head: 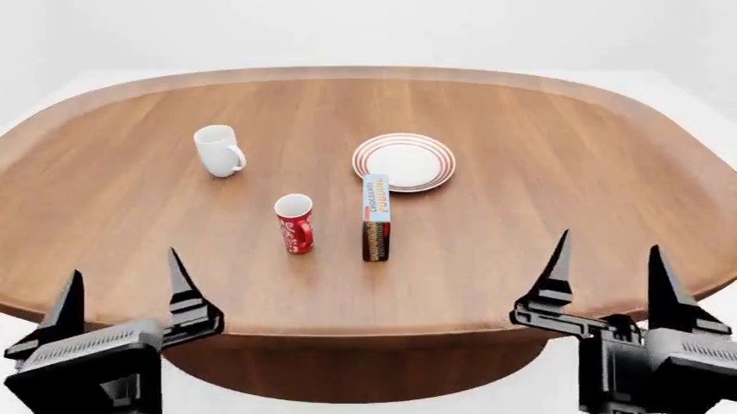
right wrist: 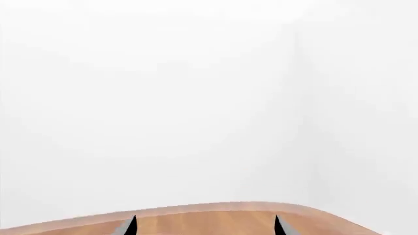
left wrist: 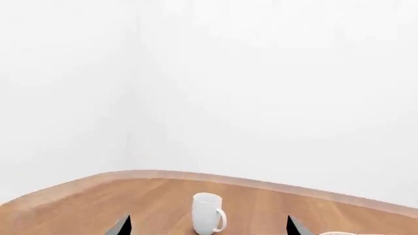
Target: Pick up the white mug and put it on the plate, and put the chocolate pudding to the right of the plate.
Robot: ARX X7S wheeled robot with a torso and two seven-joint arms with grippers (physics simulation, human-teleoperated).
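Note:
The white mug [head: 217,150] stands upright on the far left of the wooden table [head: 541,224], handle to the right; it also shows in the left wrist view [left wrist: 208,213], ahead of and between the fingertips. The plate [head: 403,161] with red rings lies right of it, empty. The chocolate pudding [head: 375,216] carton stands on its edge just in front of the plate. My left gripper [head: 124,289] is open and empty over the near left edge. My right gripper [head: 608,269] is open and empty over the near right edge.
A red cup [head: 295,223] with white lettering stands left of the carton, nearer to me than the mug. The table's curved far edge [right wrist: 216,208] and white walls show in both wrist views. The plate's rim [left wrist: 339,233] peeks in by the left gripper's fingertip.

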